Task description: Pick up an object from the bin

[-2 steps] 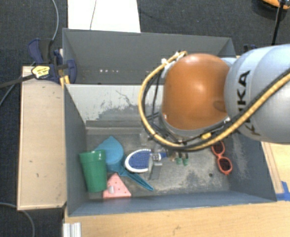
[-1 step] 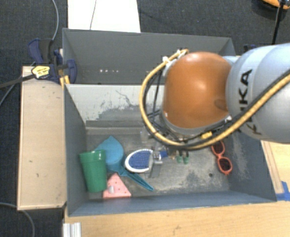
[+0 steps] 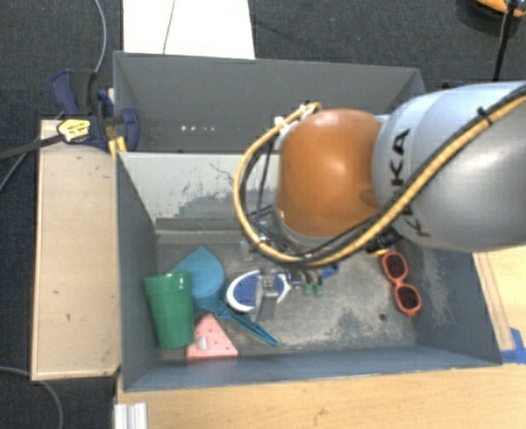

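Note:
My gripper reaches down under the arm's orange cover into the middle of the bin floor. Its tip is right at a small round white and blue thing, touching or just over that thing's right side. A blue scoop-like thing lies just left of that, with its thin blue handle running out toward the front. A green cup stands by the left wall, and a pink triangular piece lies at the front beside it.
Orange sunglasses lie on the bin floor to the right, near the right wall. The arm and its cover hide the back middle of the bin. Bare floor shows between the gripper and the sunglasses.

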Controlling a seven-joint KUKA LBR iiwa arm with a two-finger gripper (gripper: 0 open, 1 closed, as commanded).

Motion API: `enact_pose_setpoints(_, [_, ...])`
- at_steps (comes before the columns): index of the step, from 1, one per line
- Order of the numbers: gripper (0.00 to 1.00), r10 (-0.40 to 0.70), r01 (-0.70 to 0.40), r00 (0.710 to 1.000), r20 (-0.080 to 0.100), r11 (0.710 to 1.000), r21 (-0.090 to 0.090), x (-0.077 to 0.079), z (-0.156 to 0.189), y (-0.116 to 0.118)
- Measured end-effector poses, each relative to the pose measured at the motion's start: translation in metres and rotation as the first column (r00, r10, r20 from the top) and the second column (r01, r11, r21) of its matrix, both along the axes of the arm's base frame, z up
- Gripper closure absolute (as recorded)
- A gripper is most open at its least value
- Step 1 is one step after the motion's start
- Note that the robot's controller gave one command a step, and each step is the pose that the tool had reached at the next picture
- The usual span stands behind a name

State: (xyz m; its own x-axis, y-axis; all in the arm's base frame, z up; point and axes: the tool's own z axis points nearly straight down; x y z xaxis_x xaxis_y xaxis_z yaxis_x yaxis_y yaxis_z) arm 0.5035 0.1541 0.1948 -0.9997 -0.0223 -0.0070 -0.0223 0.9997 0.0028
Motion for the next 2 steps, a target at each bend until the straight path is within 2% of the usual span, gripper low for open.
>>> enact_pose_setpoints(1, [0.0,0.158,-0.158,0.987,-0.005,0.987,-0.002,0.006,-0.042,0.0])
enact_pose_setpoints(2, [0.0,0.309,-0.309,0.951,0.004,0.951,-0.002,0.039,-0.071,-0.013])
